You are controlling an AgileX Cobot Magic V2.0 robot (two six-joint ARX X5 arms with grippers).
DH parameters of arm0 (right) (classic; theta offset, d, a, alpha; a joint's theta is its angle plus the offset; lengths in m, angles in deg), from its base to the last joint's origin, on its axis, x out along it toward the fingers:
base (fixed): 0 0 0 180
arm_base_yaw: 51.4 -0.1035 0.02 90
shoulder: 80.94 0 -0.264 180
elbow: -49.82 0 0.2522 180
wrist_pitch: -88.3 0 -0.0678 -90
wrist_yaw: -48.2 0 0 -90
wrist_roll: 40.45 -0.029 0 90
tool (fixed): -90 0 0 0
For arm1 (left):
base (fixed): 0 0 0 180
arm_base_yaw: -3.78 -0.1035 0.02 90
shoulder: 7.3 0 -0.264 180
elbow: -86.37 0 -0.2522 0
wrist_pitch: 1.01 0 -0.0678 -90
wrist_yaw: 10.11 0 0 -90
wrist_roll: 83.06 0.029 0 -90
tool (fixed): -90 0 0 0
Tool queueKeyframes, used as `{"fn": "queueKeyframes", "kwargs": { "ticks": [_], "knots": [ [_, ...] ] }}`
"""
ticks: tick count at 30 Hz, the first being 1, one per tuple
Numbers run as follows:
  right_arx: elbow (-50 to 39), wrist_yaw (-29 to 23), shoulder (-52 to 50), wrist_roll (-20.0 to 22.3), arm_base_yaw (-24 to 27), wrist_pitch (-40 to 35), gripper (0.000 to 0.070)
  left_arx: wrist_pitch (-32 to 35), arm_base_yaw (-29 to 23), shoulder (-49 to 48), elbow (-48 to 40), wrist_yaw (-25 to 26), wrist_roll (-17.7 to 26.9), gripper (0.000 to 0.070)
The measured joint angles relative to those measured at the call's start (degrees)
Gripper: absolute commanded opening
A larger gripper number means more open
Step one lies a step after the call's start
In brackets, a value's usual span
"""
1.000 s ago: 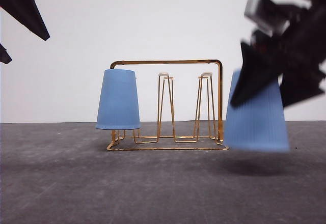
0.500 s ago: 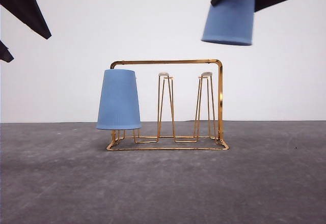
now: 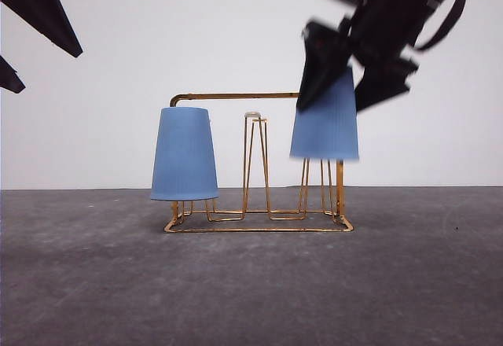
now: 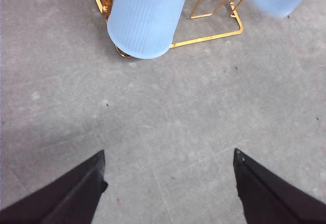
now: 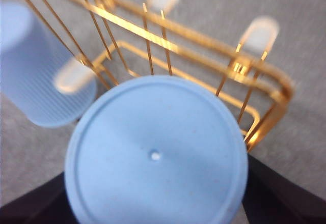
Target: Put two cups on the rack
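Overhead, right tool [image 3: 339,86] tilted, gripping inverted cup [image 3: 325,130] above rack [image 3: 259,216].

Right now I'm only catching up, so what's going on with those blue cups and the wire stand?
The right hand holds a light blue cup upside down over the right-hand pegs of the gold wire rack, apparently lowering it onto them. A second cup already sits inverted on the rack's left side. The middle peg is bare. The left hand hangs open above the grey table, holding nothing.
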Motion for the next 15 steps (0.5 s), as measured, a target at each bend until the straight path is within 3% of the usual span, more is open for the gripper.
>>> {"fn": "queueKeyframes", "kwargs": {
  "ticks": [2,5,9,15],
  "knots": [
    [0.0,0.0,2.3,0.0,0.0,0.0,0.0503,0.1,0.0,0.0,0.0,0.0,0.0,0.0463],
    [0.0,0.0,4.6,0.0,0.0,0.5,0.0673,0.2,0.0,0.0,0.0,0.0,-0.2,0.0465],
    [0.4,0.0,4.7,0.0,0.0,3.1,0.0685,0.2,0.0,0.0,0.0,0.0,-1.2,0.0464],
    [8.4,0.0,1.5,-1.3,0.4,18.9,0.0682,0.2,0.0,0.0,0.0,0.0,-2.3,0.0464]
  ]
}}
